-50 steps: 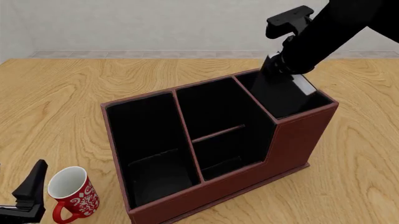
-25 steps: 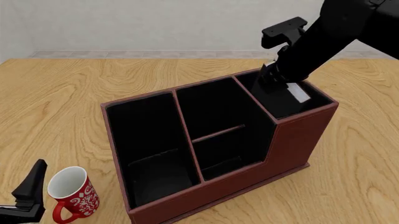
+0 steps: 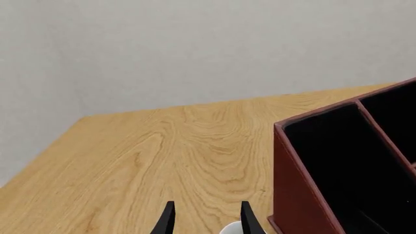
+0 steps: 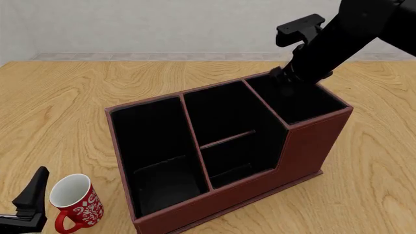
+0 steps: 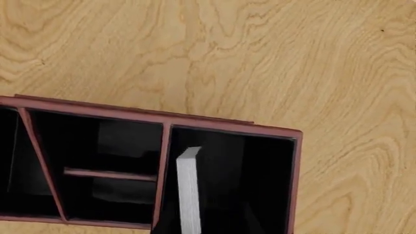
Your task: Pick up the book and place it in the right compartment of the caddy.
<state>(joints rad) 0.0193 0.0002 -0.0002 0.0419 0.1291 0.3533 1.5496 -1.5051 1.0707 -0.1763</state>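
book (image 5: pixel 188 195) dropped lower | inside right compartment (image 5: pixel 260 185) | caddy (image 4: pixel 305 146)

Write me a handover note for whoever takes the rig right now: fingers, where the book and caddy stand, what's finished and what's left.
Right gripper: above the back rim of the right compartment; the fingers are not visible, so open or shut cannot be told.
Left gripper: fingers open, empty, low over the table by the red patterned mug.
Thick black hardcover book: standing inside the tall-walled right compartment of the dark red-brown leather-like caddy, white page edges showing in the right wrist view.
Done: book is in the compartment.
Left: confirm release, then lift the right arm clear.
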